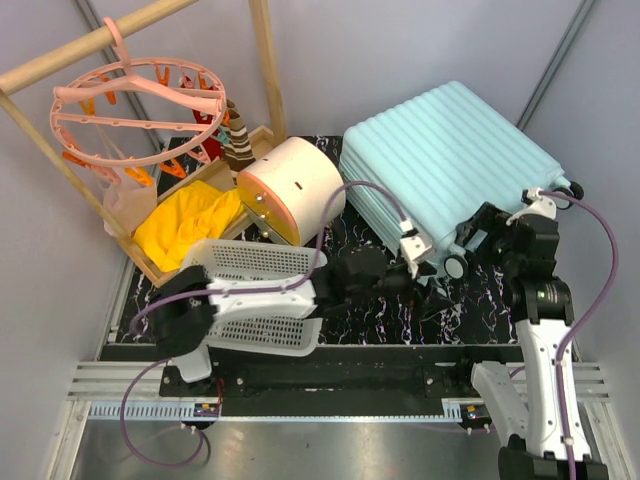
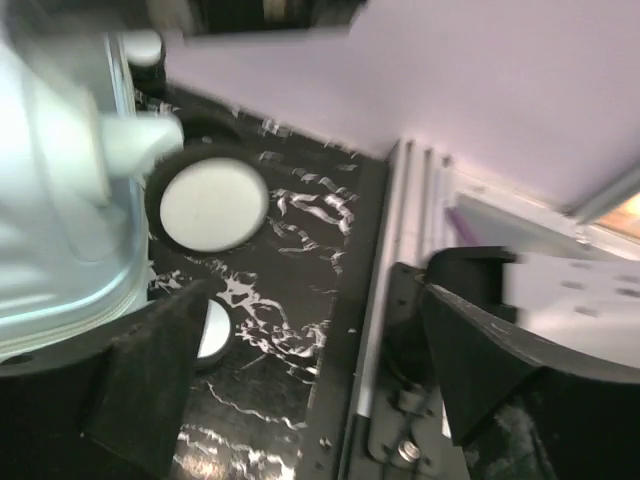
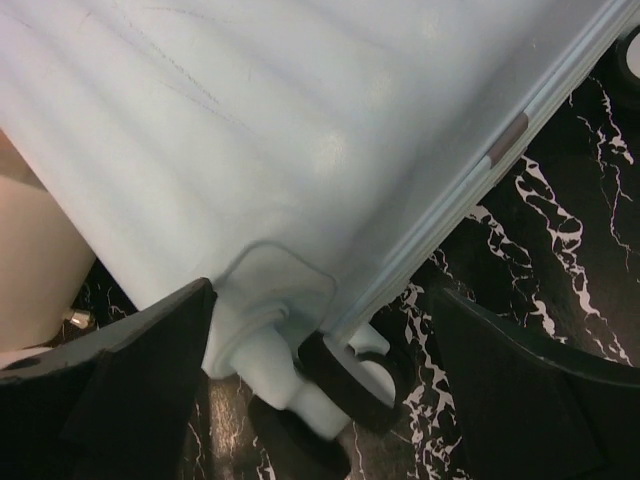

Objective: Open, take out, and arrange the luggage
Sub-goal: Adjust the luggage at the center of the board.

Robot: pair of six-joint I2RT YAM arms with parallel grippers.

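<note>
The black marbled tabletop [image 1: 400,318] carried everything. The luggage [image 1: 450,160] took up its far right, lying flat with the ribbed mint shell upward and its wheeled end towards the near side. It was closed, with no lining showing and nothing taken out, so by my judgement the task had barely begun: opening, unpacking and arranging were all left to do.

At the near left a white perforated basket [image 1: 260,295] lay flat on its base, partly under the left arm. Beyond it sat the cream-and-orange drawer box [image 1: 290,190], just beside the case's left edge. A pink round peg hanger [image 1: 130,100] hung at the far left above a yellow cloth [image 1: 185,225].

The left arm reached across to the case's near-left corner. The left tool [image 2: 310,350] was released, its fingers spread wide with only tabletop between them and a white-faced wheel [image 2: 213,205] just ahead of it.

The right tool [image 3: 320,340] was also released, at the near edge of the case. Its fingers stood either side of a corner caster [image 3: 345,385] without touching it. Whether that was the same wheel the left wrist saw, I could not tell; the left wrist view was blurred.

Neither tool held anything. Both looked placed to work on the near edge or seam.
</note>
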